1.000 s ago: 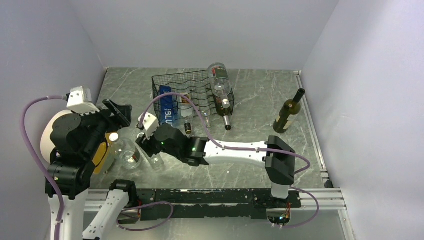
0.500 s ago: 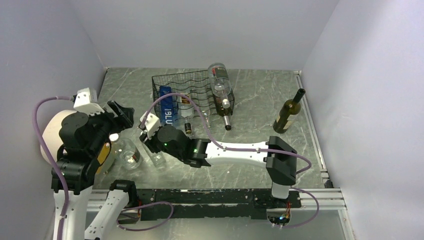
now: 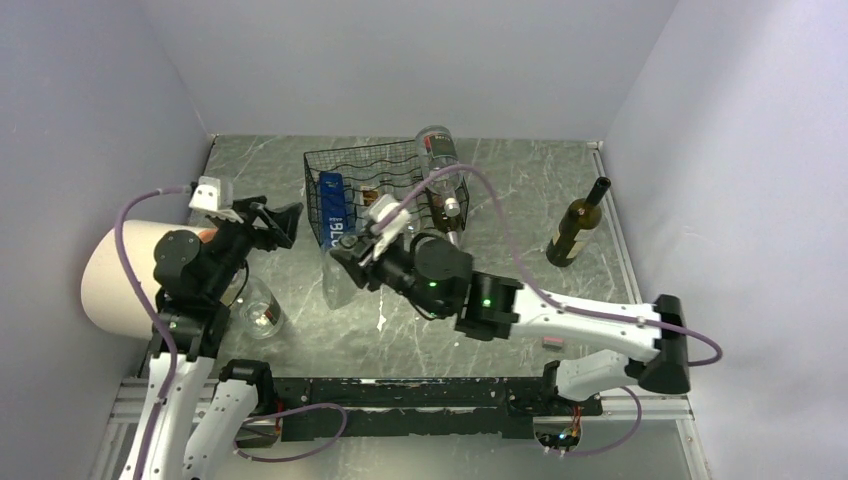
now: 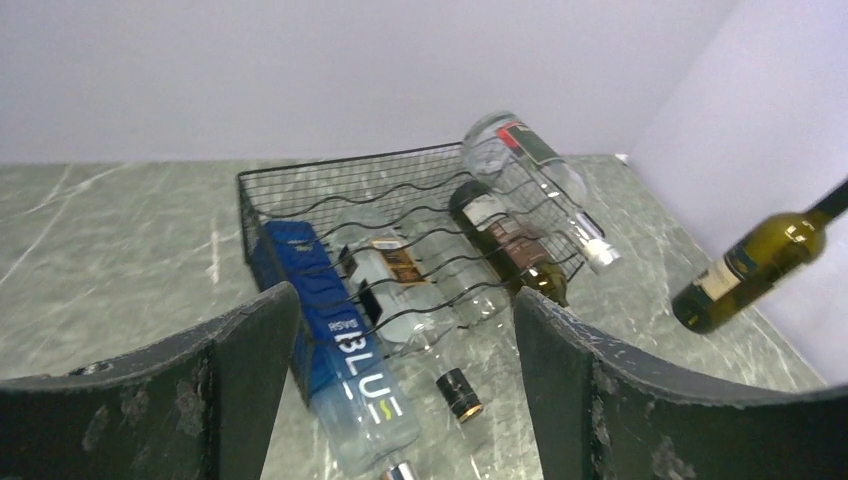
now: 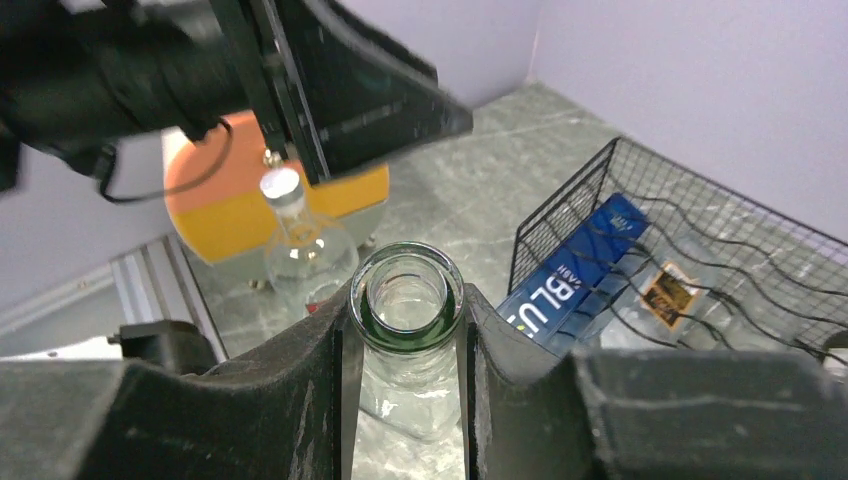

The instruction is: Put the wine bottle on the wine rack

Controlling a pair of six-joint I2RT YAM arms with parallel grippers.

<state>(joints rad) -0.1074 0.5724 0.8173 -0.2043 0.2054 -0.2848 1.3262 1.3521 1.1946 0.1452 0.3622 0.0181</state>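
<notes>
My right claw [image 5: 405, 340] is clenched on the neck of the clear wine bottle [image 5: 405, 310], roughly upright just before the wine rack [image 3: 350, 160] near the bench's far edge. I judge this the carrying step. Next I must lay it into a free trough. Meanwhile my left claw [image 4: 400, 400] hangs released.

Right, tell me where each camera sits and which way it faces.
Top external: above and behind the bases, looking down on the black wire-mesh wine rack; both arms show.
Left wrist: on the left arm, facing the rack between its open left claw.
Right wrist: looking along the right claw, shut on the clear glass bottle.
Shared: all three show the rack and the blue-labelled bottle in it.
</notes>
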